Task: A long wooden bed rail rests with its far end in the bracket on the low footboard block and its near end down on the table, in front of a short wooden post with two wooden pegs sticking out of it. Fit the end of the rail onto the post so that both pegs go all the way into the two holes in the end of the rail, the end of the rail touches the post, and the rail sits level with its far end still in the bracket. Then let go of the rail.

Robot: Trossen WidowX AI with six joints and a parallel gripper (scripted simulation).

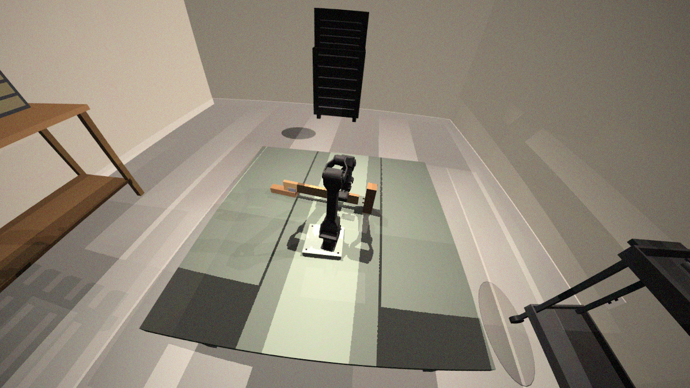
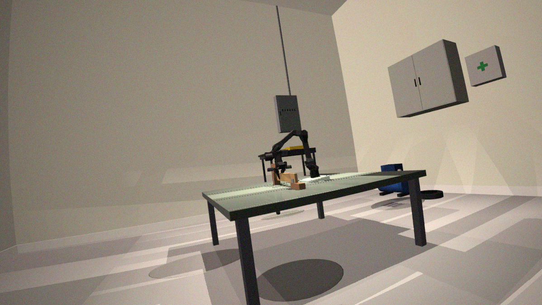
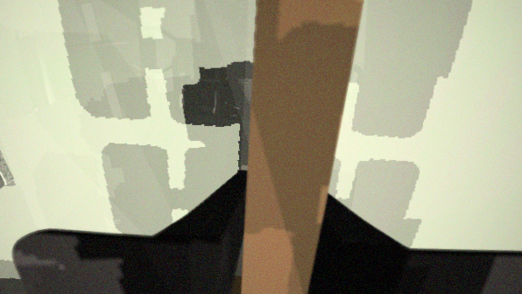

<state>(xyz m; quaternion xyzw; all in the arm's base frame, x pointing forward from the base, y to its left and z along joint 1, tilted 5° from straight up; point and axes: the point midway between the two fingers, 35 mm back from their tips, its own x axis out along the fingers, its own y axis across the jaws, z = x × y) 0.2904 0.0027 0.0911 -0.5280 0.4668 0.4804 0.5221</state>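
At 9 o'clock one footboard block carries the far end of the one rail in its bracket, so it can sit level. At the centre the gripper pinches the rail (to steer it). At 3 o'clock stands one post; its pegs are too small to count.
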